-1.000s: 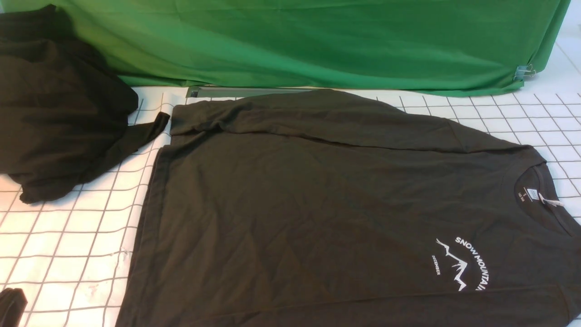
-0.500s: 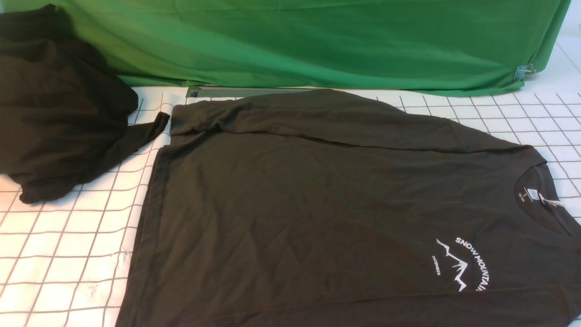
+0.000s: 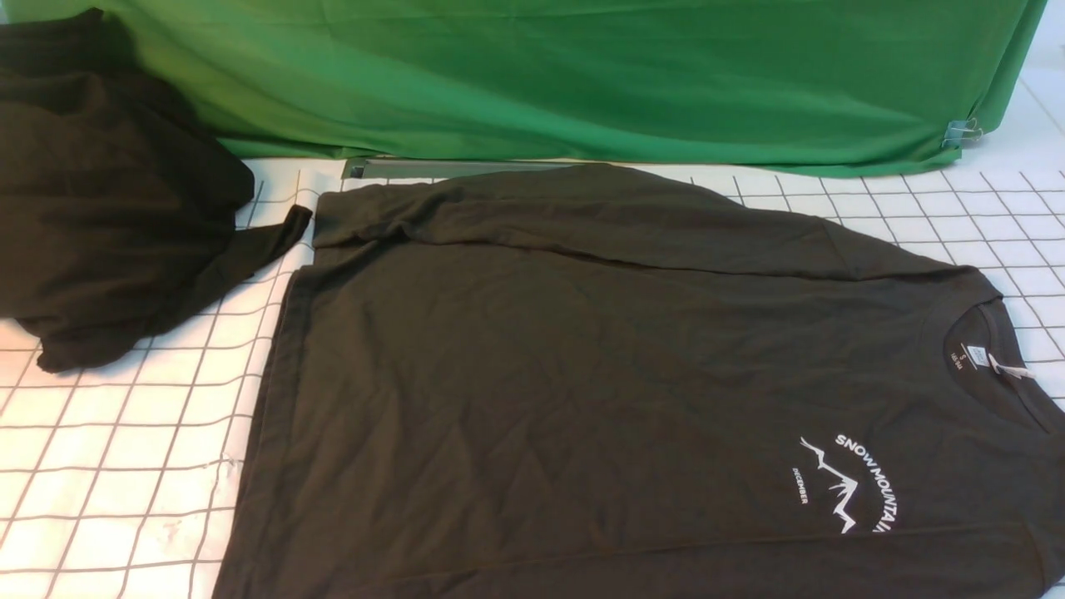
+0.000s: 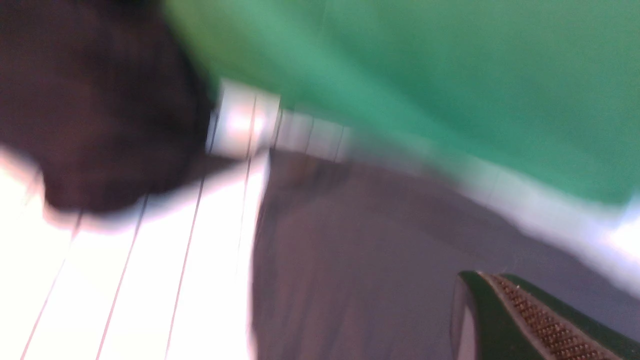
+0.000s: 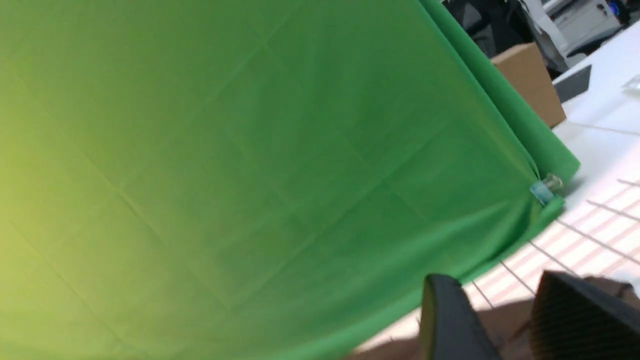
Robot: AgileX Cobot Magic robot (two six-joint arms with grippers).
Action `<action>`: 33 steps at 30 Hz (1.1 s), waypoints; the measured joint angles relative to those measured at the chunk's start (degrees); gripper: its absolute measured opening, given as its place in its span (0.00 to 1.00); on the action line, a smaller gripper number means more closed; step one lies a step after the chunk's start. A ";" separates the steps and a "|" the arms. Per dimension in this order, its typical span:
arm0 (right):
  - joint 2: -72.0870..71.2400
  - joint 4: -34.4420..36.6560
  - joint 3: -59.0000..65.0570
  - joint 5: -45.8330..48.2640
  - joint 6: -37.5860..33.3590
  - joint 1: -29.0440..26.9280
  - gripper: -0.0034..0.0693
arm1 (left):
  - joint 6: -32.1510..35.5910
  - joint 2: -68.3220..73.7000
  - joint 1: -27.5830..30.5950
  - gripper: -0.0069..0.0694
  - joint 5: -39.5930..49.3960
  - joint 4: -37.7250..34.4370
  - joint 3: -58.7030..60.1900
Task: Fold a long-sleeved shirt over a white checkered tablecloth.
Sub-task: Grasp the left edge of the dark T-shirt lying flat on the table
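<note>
The long-sleeved shirt (image 3: 582,374) lies flat and print-up on the white checkered tablecloth (image 3: 125,441), neck (image 3: 973,358) to the right, and a sleeve (image 3: 582,216) is folded across its far edge. The front view shows neither gripper. In the blurred left wrist view my left gripper (image 4: 480,274) is shut with nothing in it, hovering over the shirt (image 4: 375,250) near its hem edge. My right gripper (image 5: 495,290) stands open; only shirt fabric (image 5: 505,320) and tablecloth (image 5: 600,225) show beyond the gap between its fingers.
A blacker garment bundle (image 3: 100,208) lies at the far left. A green cloth (image 3: 582,75) hangs along the back, held by a clip (image 3: 961,131), with a grey rail (image 3: 449,168) at its foot. A cardboard box (image 5: 530,75) stands beyond the green cloth.
The dark tip of my left gripper, at the bottom left corner of the front view a second ago, has left that view. The shirt has not moved.
</note>
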 joint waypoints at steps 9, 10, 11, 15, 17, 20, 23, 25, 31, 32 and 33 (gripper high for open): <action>6.25 -4.68 -17.26 27.50 -12.83 6.42 0.07 | 15.50 29.12 -4.90 0.09 13.62 -7.55 2.42; 8.43 -4.81 -20.66 31.46 -14.58 7.61 0.06 | 14.63 30.94 -7.70 0.09 13.10 -6.20 2.66; 11.54 -4.97 -23.19 35.14 -16.23 8.53 0.06 | 12.64 32.44 -10.31 0.08 12.47 -4.68 2.82; 23.91 -5.35 -32.06 50.21 -23.90 12.07 0.06 | -0.03 37.47 -23.09 0.08 10.79 6.60 2.89; 28.98 -5.35 -34.49 54.07 -26.73 13.13 0.06 | -5.97 39.81 -27.16 0.08 10.25 11.16 2.89; 33.75 -5.35 -35.49 55.84 -28.20 13.62 0.06 | -10.62 43.98 -29.13 0.11 7.53 15.84 2.89; 35.46 -5.25 -35.53 56.00 -28.13 13.67 0.06 | -11.43 46.64 -29.31 0.16 6.37 17.75 2.89; 36.07 -5.25 -35.53 55.89 -28.01 13.67 0.06 | -11.80 50.00 -29.31 0.28 5.00 18.84 2.89; 36.05 -5.00 -35.53 54.35 -28.00 13.67 0.06 | -11.80 54.78 -29.31 0.58 2.75 17.67 2.89; 36.05 -5.00 -35.53 54.24 -27.95 13.67 0.06 | -11.80 55.44 -29.31 0.62 2.72 17.61 2.89; 36.05 -4.93 -35.53 54.24 -27.95 13.67 0.06 | -11.80 55.68 -29.31 0.63 2.72 17.61 2.89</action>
